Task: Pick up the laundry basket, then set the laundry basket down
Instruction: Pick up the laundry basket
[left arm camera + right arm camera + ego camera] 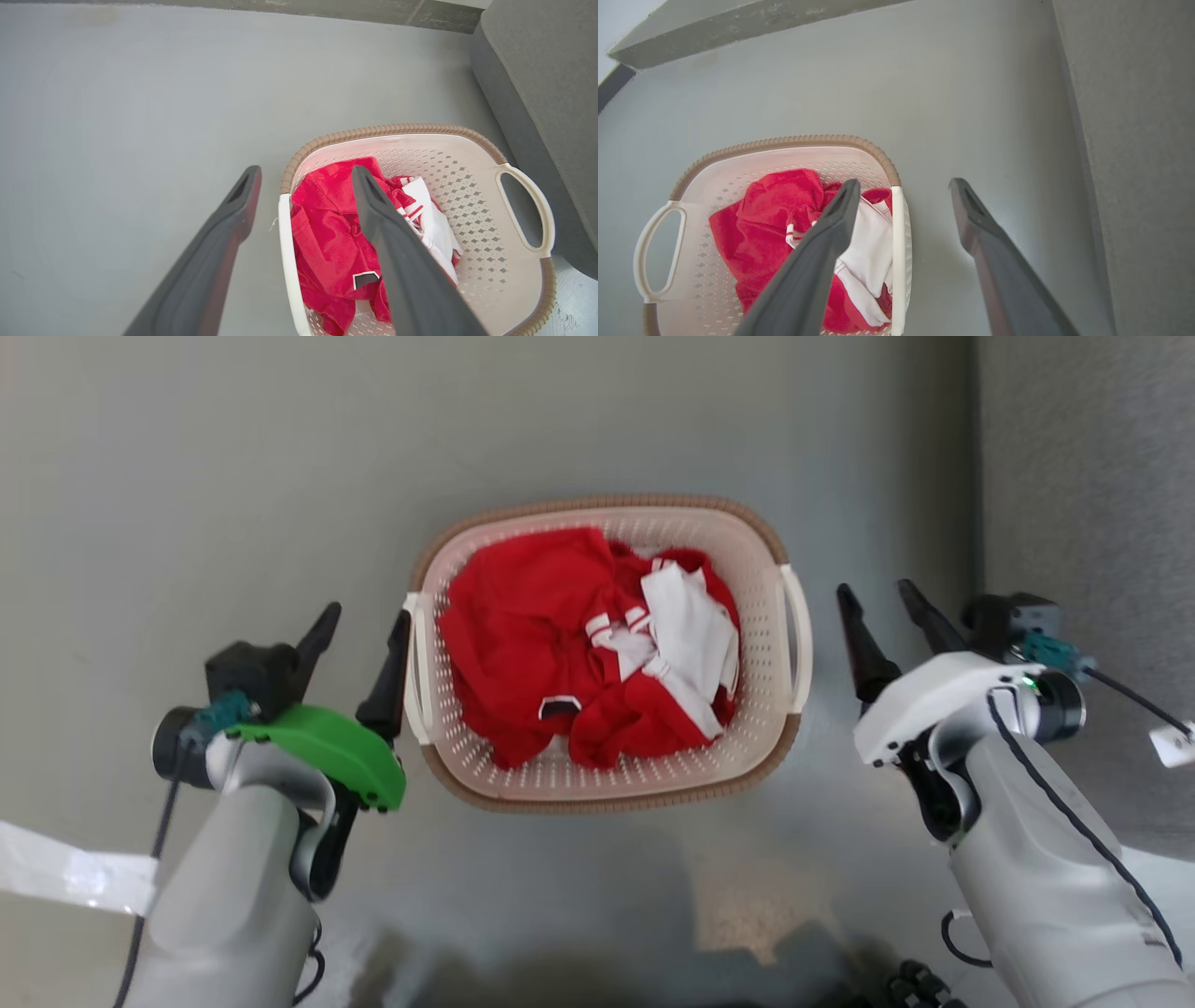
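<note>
The laundry basket [597, 505] stands on the grey floor in the middle of the head view, cream with a brown rim, holding red and white clothes [541, 635]. My left gripper [364, 623] is open just beside its left handle [416, 663]. My right gripper [875, 590] is open a little to the right of the right handle [798, 644]. In the left wrist view the open gripper [304, 171] straddles the near handle [286, 247] of the basket [397, 129]. In the right wrist view the open gripper [904, 183] straddles the near handle [899, 242] of the basket [784, 140]. Nothing is gripped.
A grey upholstered piece of furniture [1083, 476] runs along the right side, close to the basket's right handle [537, 205]. A strip of white tape [65, 877] hangs from the left arm's cable at the lower left. A wall base [738, 23] bounds the floor beyond the basket.
</note>
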